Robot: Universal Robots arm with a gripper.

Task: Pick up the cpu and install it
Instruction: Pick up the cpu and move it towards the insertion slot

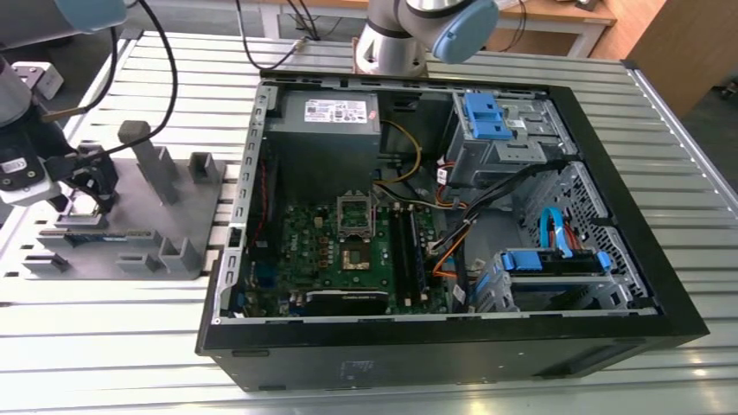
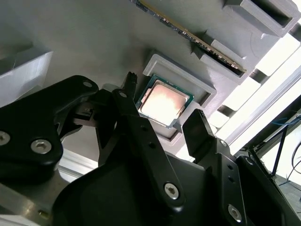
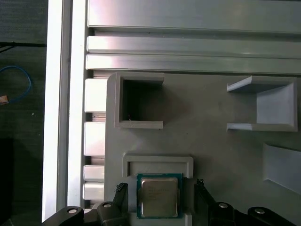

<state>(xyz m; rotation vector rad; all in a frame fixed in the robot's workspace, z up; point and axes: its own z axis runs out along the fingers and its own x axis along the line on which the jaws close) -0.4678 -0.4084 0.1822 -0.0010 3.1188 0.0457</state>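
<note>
Second wrist view first: how's the gripper point(image 2: 163, 96)?
— I see its fingers point(image 2: 132, 113) spread apart, one either side of the cpu point(image 2: 163, 102), not gripping it.
— And the cpu?
— Lying flat in its square pocket on the grey tray point(image 3: 211, 141), silver top up. In the exterior view that tray sits on the slatted table point(image 1: 116, 346), the open computer case point(image 1: 461, 359) beside it on the exterior view's right
</note>
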